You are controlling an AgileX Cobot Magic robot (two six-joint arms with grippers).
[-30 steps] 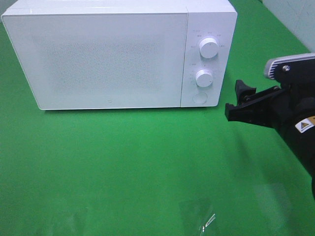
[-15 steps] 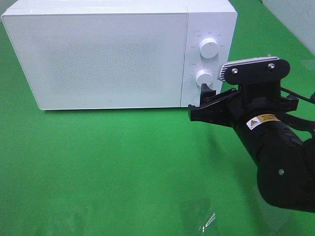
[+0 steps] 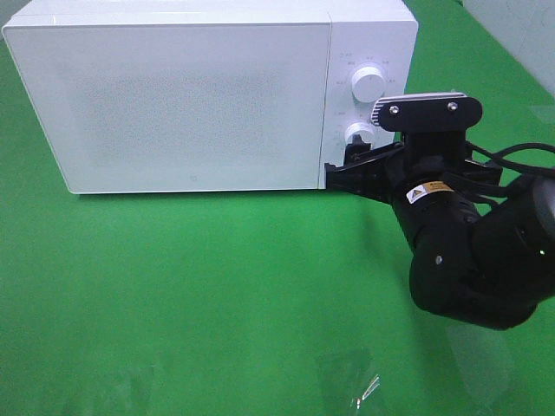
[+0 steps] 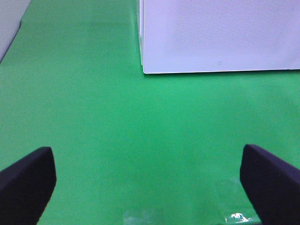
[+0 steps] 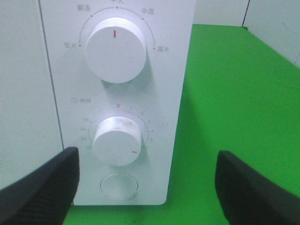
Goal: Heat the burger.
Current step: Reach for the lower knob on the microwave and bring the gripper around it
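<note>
Hovering right up against the control panel of the white microwave is the right hand. Its fingers are standing wide apart with nothing between them. From its wrist view the fingers are framing the lower knob and the round button under it. I can't tell if anything is actually touching the panel. The lower knob's red mark is pointing down and toward the panel's outer edge, while the upper knob is showing its red mark straight up.

The microwave door is sitting closed, so I honestly can't tell where the burger is, since no view is showing it.

The left hand is hanging over the green counter, well apart from the microwave's front corner, fingers spread wide and gripping nothing. A shiny clear scrap is lying on the counter near the front edge.
</note>
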